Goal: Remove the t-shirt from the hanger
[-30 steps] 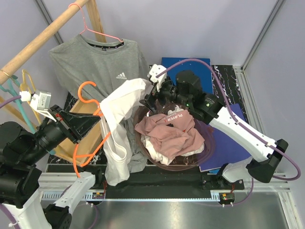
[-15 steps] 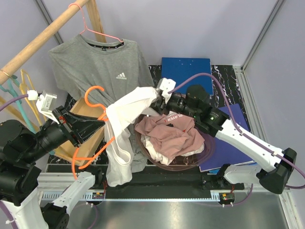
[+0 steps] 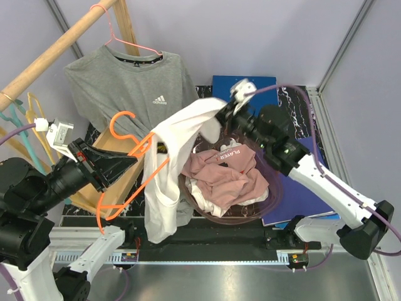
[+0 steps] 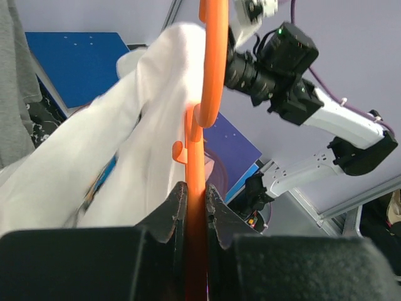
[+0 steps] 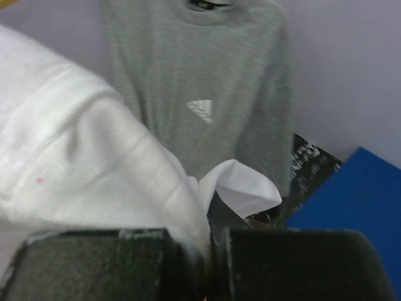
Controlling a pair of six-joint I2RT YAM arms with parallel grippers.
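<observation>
Holding the orange hanger (image 4: pixel 213 63), your left gripper (image 4: pixel 196 204) is clamped on its bar, while your right gripper (image 5: pixel 210 248) is pinched tight on the white t-shirt (image 3: pixel 182 132). The shirt is draped over the hanger, stretched between your two arms.

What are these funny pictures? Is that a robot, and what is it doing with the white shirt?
Yes, it is a robot with two arms. One picture looks down from above. The other two come from small cameras on the robot's wrists. The left gripper pinches an orange hanger. The right gripper pinches the white t-shirt draped on that hanger. On the table sit a basket of pink clothes and a blue board. A grey shirt hangs from a wooden rail behind.
</observation>
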